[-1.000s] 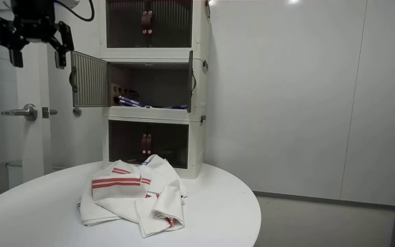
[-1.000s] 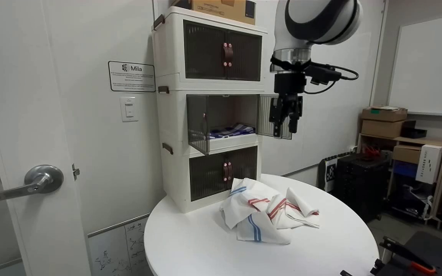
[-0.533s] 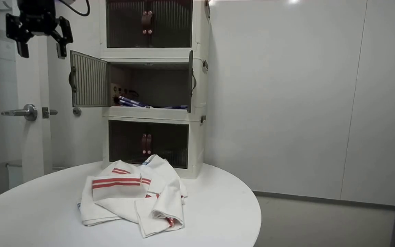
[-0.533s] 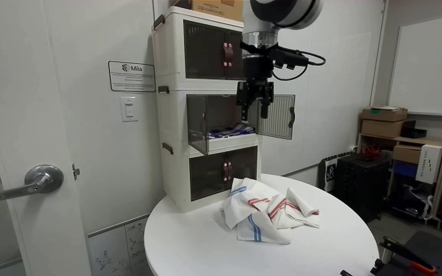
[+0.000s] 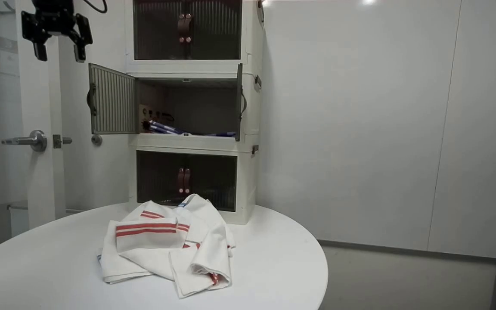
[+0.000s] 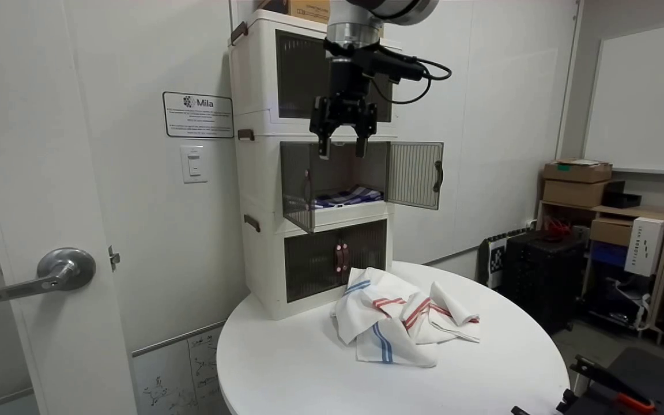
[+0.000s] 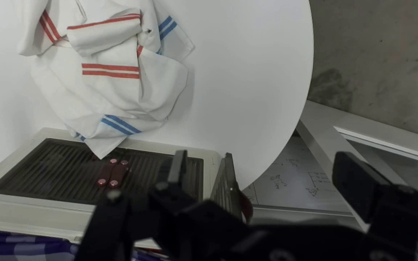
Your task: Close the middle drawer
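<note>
The middle drawer is the middle tier of a white cabinet, with two side-hinged see-through panels, both swung open. The panel near the room door shows in both exterior views (image 5: 113,100) (image 6: 297,187) and in the wrist view (image 7: 227,185). The opposite panel shows in both exterior views (image 5: 239,102) (image 6: 415,174). A blue-white checked cloth (image 6: 348,197) lies inside. My gripper (image 5: 60,54) (image 6: 342,148) (image 7: 267,177) is open and empty, pointing down, high in front of the cabinet. In the wrist view, the room-door-side panel appears between the fingers, closer to the left one; no contact shows.
The top tier (image 5: 187,66) and bottom tier (image 6: 332,262) have shut dark fronts. White striped towels (image 5: 166,241) (image 6: 401,323) lie on the round white table (image 6: 309,369) before the cabinet. A room door with a metal handle (image 6: 61,279) stands at one side.
My gripper has moved left across the cabinet front and upward in an exterior view, turning somewhat. It shifted slightly right and up in an exterior view. Both panels have stayed open.
</note>
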You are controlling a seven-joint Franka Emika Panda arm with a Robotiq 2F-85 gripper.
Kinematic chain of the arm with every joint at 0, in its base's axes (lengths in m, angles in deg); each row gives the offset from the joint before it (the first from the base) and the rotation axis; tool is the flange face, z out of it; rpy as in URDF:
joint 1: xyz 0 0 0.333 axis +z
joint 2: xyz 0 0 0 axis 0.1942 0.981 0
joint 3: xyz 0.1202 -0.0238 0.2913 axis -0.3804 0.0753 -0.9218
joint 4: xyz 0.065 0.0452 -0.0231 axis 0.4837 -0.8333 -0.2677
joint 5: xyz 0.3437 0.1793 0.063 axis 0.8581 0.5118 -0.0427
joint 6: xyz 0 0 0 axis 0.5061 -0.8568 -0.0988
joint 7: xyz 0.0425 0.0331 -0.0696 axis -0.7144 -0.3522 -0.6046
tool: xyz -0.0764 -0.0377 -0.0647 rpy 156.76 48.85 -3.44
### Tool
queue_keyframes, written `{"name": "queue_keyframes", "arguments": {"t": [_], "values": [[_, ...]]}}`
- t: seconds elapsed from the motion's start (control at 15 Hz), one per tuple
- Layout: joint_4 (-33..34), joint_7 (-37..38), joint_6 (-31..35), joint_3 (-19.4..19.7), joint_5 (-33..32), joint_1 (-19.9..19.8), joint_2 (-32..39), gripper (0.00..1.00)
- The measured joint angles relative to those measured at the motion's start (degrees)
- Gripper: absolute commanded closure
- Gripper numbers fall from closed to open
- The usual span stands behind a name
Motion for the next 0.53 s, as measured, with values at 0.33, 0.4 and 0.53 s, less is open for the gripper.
{"name": "queue_keyframes", "arguments": {"t": [0.33,0.4,0.53], "values": [[4.80,7.08,2.03,-0.54,-1.80,0.73,3.81,0.00],[5.44,9.05,3.32,-0.61,-3.03,0.90,4.51,0.00],[6.33,13.65,6.25,-0.69,-6.87,1.33,5.80,0.00]]}}
